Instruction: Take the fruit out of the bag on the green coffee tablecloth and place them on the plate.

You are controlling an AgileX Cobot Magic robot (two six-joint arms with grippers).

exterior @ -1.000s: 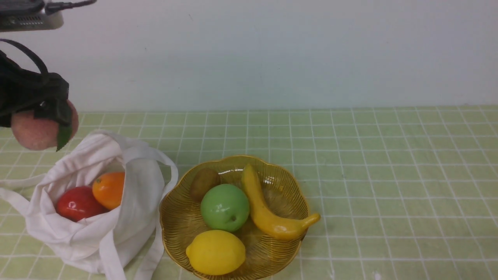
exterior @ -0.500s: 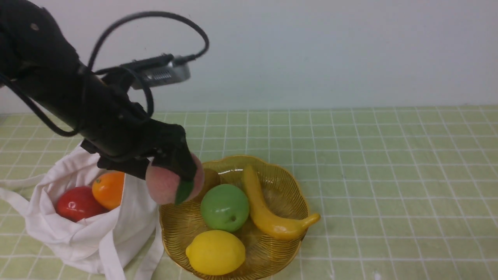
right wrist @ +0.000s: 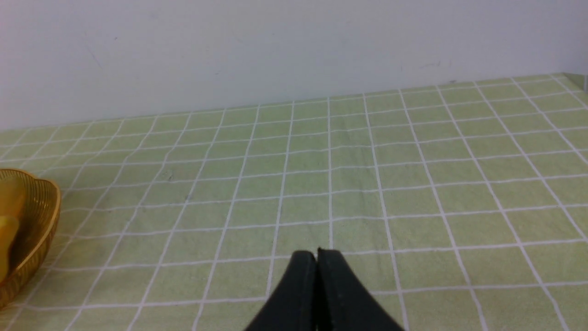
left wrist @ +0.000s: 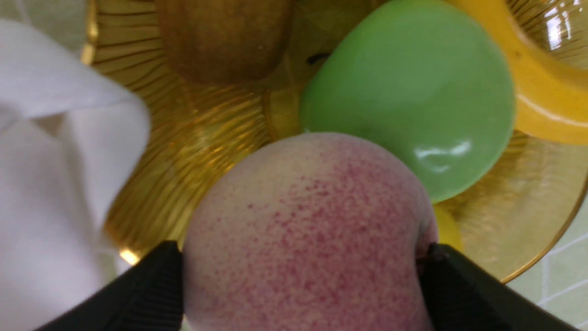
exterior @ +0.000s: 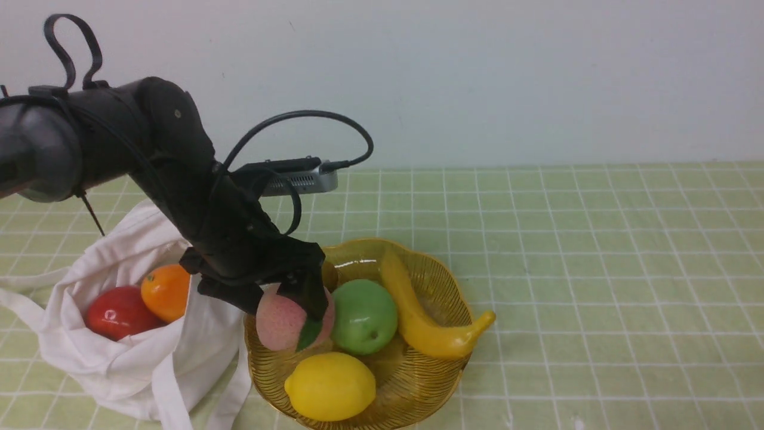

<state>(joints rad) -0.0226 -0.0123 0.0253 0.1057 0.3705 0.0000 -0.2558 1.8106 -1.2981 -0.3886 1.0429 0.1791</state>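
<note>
Presently, my tally reads: one of three fruit at the plate, two waiting in the bag.

- Peach: pink-speckled, green leaf showing. It is clamped between the two fingers of the left end effector, low over the near-left part of the plate and pressed against the green apple. I cannot tell whether it rests on the ribbed floor. I log it as delivered, not yet released.
- Red apple: in the open mouth of the bag. Outstanding.
- Orange: same bag, touching the red apple on the side nearer the plate. Outstanding.
- Bag: white cloth tote, slumped on the green checked tablecloth, just beside the plate's left rim.
- Plate, other contents: green apple at centre, lemon at the near edge, banana along the right, kiwi at the far left. It is crowded, and I judge room for two more to be tight.
- Right end effector: fingers pressed together, holding nothing, over bare cloth well to the right of the plate.
</note>
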